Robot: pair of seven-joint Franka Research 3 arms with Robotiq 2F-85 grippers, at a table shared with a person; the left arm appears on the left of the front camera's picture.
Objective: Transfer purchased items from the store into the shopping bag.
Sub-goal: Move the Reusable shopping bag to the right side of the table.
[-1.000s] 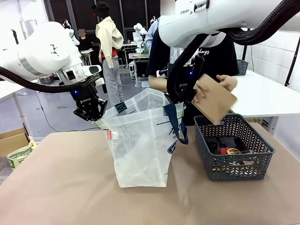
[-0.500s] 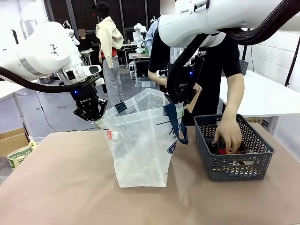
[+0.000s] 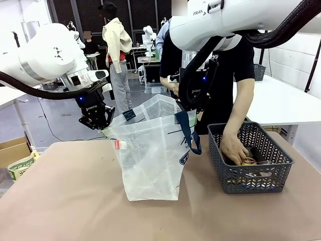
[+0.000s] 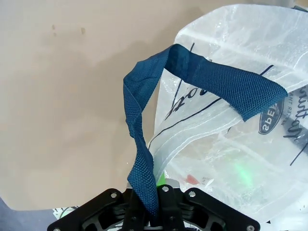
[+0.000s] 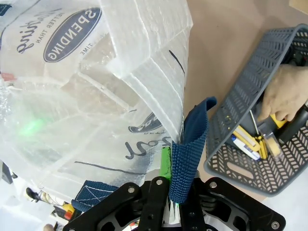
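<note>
The shopping bag stands open on the table, translucent white with navy straps. My left gripper is shut on its left strap, which runs down between the jaws of the gripper. My right gripper is shut on the right strap, holding that side of the bag up, with the gripper at the bag's top edge. Purchased items, slim sticks and yellowish pieces, lie in a dark grey basket. A person's hand reaches in among them.
The basket sits to the right of the bag, near the table's right side. The person stands behind it at the far edge. Bare brown tabletop spreads in front and to the left of the bag.
The person's hand, which held a brown flat piece by the bag's mouth, has come down into the basket; that piece has gone from sight. Both arms and the bag stay put.
</note>
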